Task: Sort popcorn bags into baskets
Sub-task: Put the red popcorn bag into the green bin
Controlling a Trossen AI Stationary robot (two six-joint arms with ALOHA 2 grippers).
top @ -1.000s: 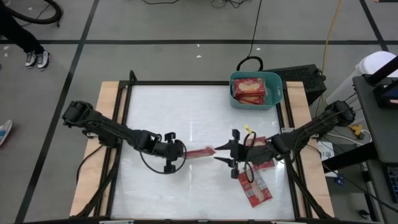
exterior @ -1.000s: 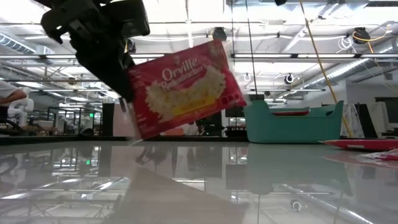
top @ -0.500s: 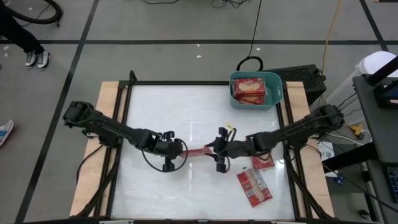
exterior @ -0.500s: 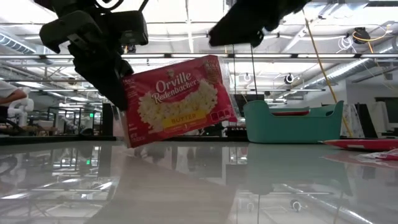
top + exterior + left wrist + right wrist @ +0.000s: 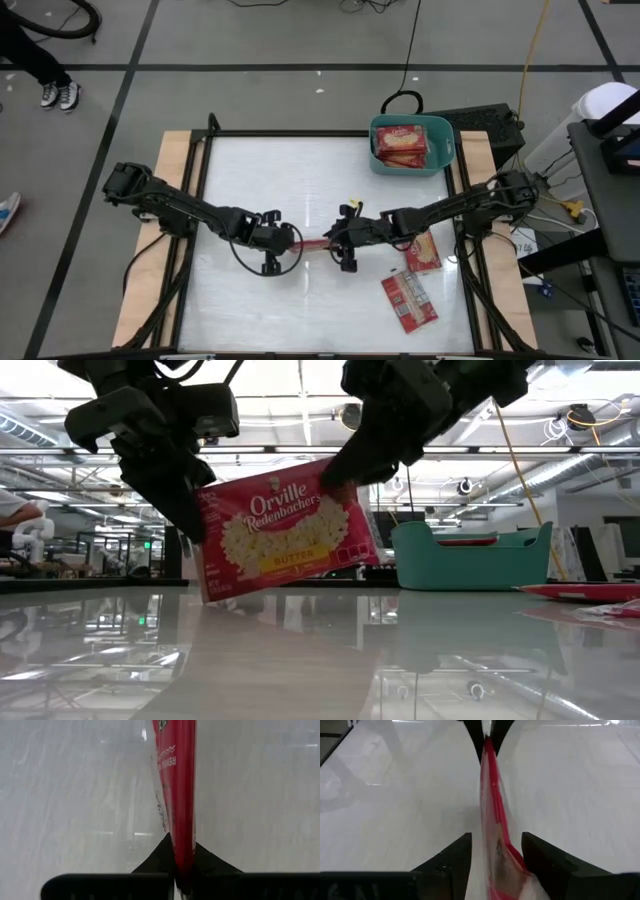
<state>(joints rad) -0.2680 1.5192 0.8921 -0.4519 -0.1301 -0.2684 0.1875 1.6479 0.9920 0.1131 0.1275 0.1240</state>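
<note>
The worktop (image 5: 260,180) carries a teal basket (image 5: 445,160) at its far right corner, packets inside. Mid-table, the left gripper (image 5: 288,240) is clenched on a red popcorn bag (image 5: 285,528) held edge-up above the surface; the right gripper (image 5: 335,243) straddles its other end, fingers (image 5: 451,857) parted. Two more bags (image 5: 408,300) lie near the right edge.

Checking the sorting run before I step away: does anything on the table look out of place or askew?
Two popcorn bags lie loose and skewed near the table's right edge, outside the teal basket. A third bag hangs tilted in mid-air, pinched by the left gripper, with the right gripper's open fingers around its other end. Nothing looks spilled or torn.
</note>
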